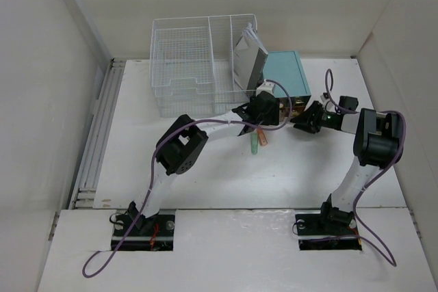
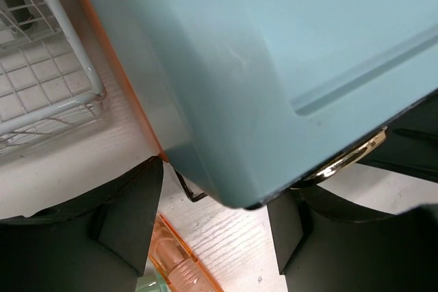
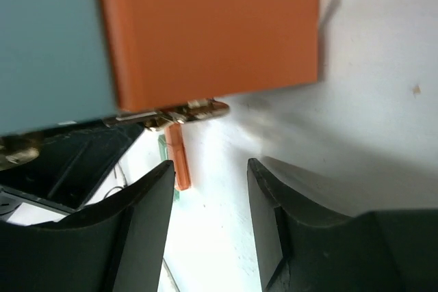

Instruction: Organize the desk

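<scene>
The desk [image 1: 205, 176] is a wide white tabletop. At its back stands a teal drawer box [image 1: 287, 74] with an orange face [image 3: 205, 29] and a gold handle [image 3: 185, 111]. My left gripper [image 1: 263, 111] sits at the box's front left corner. In the left wrist view its jaws are open just under that corner [image 2: 226, 135], with the pens on the desk showing between the fingers [image 2: 130, 217]. My right gripper [image 1: 304, 120] hovers at the box's front, open and holding nothing [image 3: 211, 169]. An orange pen [image 1: 263, 139] and a green pen [image 1: 254, 143] lie together in front of the box.
A white wire-mesh basket [image 1: 181, 66] stands at the back left of the box, with a grey sheet-like item [image 1: 248, 59] leaning in its right compartment. White walls close in the desk on the left, back and right.
</scene>
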Robot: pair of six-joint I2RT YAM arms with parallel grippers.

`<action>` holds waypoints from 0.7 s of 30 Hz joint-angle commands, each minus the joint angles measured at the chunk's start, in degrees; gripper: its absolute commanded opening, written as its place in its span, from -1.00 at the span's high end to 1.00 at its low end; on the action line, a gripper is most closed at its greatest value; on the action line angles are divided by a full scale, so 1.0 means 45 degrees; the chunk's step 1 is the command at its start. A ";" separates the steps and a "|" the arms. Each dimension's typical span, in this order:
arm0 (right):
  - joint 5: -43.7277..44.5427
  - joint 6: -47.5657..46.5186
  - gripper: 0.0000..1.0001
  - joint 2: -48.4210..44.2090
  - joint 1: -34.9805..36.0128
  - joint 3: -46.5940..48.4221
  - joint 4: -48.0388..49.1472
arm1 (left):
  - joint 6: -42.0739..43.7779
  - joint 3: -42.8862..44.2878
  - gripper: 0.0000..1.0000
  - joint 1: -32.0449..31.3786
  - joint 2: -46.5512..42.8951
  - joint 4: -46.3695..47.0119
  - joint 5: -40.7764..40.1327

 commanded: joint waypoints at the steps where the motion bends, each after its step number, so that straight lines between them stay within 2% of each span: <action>1: -0.0335 -0.0106 -0.05 -0.0156 -0.0035 0.0597 0.0418 | 0.0027 0.0699 -0.12 0.0196 0.0114 0.0181 -0.0048; 21: 0.0816 0.3448 -0.07 0.0371 0.0336 0.0636 0.4265 | -0.0616 0.1676 -0.09 0.0665 0.0699 -0.0366 -0.0555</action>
